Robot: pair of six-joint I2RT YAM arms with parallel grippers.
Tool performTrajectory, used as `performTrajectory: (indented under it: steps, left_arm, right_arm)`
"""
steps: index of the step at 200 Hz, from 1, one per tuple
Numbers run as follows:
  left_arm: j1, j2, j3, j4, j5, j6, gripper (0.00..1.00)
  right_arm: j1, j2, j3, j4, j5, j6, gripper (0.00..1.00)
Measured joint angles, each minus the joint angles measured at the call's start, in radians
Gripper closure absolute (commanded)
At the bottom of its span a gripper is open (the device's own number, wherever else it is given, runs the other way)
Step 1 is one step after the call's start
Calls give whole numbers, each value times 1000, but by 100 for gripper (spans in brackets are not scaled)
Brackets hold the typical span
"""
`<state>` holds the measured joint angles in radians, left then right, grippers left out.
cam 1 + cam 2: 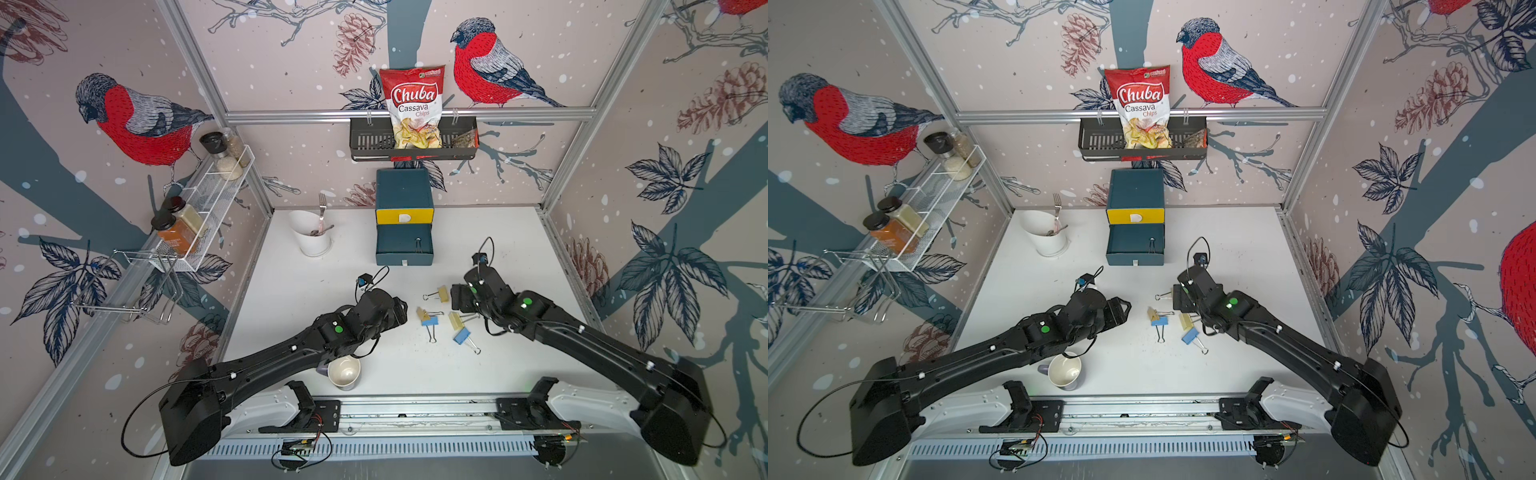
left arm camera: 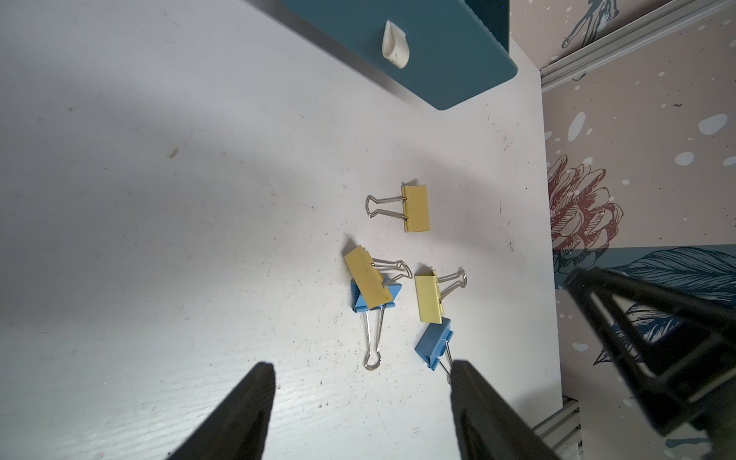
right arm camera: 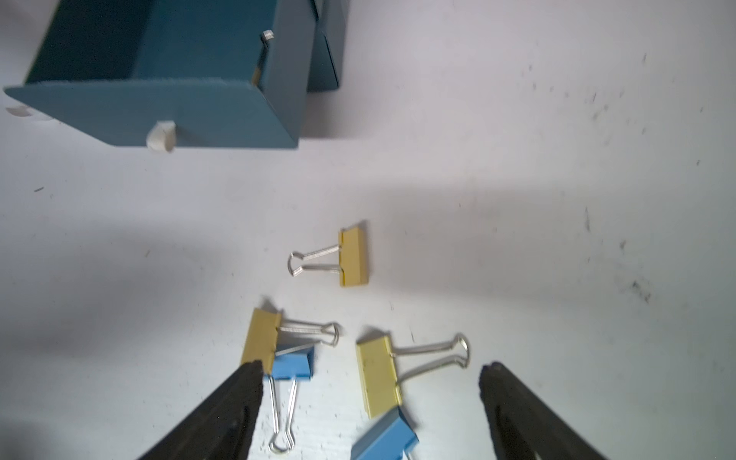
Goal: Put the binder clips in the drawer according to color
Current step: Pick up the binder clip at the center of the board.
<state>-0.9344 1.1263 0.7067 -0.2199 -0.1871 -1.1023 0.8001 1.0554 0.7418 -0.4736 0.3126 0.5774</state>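
Both pincers hang low over the tabletop (image 1: 498,241), tips turned toward each other. The left pincer (image 2: 360,376) is released: its fingers stand apart with nothing in them. The right pincer (image 3: 372,368) is released too, spread wide and empty.

Below the right pincer, between its fingers in the wrist view, lies a yellow clip (image 3: 378,374), its wire loops pointing away from the left pincer. A blue clip (image 3: 386,438) touches its end on the side nearer the arm bases. Toward the left pincer, a second yellow clip (image 2: 368,278) rests tilted across a second blue clip (image 2: 356,300). One right fingertip overlaps this yellow clip's end in the wrist view; whether they touch I cannot tell. The third yellow clip (image 1: 442,293) lies alone, just beside the right pincer on its drawer side, apart from the other four.

The drawer (image 1: 404,191) stands beyond both pincers, well apart from them, against the back wall. Its yellow front (image 1: 419,216) is shut. Below it a teal tray (image 1: 399,241) is pulled out toward the pincers. A sixth clip (image 1: 417,245) sits in that tray by the wall on the right pincer's side; its colour cannot be made out.

A mug (image 1: 345,372) stands partly under the left arm, nearer the arm bases than the left pincer.
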Motion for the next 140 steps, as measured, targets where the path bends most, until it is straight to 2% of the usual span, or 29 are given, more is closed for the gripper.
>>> performTrajectory:
  steps: [17, 36, 83, 140]
  left_arm:
    - [0, 6, 4, 2, 0, 2, 27]
    - [0, 12, 13, 3, 0, 2, 27]
    - [0, -5, 13, 7, 0, 2, 27]
    - [0, -6, 12, 7, 0, 2, 27]
  right_arm:
    - [-18, -84, -139, 54, -60, 29, 3]
    - [-53, -81, -204, 106, -109, 50, 1]
    - [-96, 52, -253, 217, -223, 53, 2]
    - [-71, 122, -275, 286, -319, 57, 3]
